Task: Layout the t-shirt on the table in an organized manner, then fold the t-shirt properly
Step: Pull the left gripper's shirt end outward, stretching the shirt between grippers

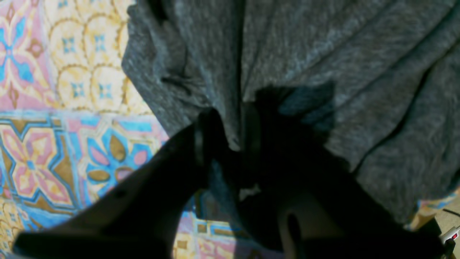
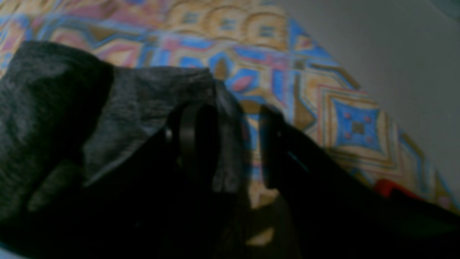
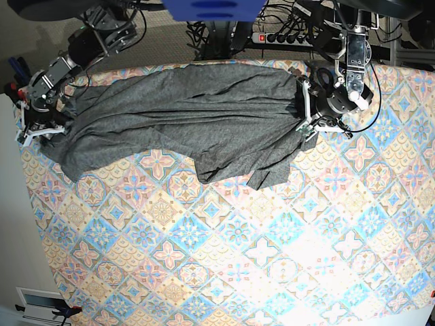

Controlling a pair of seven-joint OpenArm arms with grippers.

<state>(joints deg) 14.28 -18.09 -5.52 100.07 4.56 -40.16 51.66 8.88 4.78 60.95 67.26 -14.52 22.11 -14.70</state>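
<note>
The dark grey t-shirt (image 3: 183, 109) lies stretched sideways along the far part of the patterned table (image 3: 238, 258), with one sleeve pointing toward the near side. My left gripper (image 3: 304, 115) is at the shirt's right end. In the left wrist view this gripper (image 1: 230, 140) is shut on a bunched fold of the t-shirt (image 1: 323, 72). My right gripper (image 3: 41, 125) is at the shirt's left end, close to the table corner. In the right wrist view its jaws (image 2: 231, 136) stand apart, the t-shirt's edge (image 2: 151, 93) drapes by one finger (image 2: 190, 133), and table cloth (image 2: 323, 108) shows between them.
Beyond the table's far edge, a power strip (image 3: 282, 37) and cables lie on the floor. A blue object (image 3: 211, 8) hangs at the top of the base view. The table's left edge runs close to my right gripper. A red part (image 2: 386, 187) shows beside the right finger.
</note>
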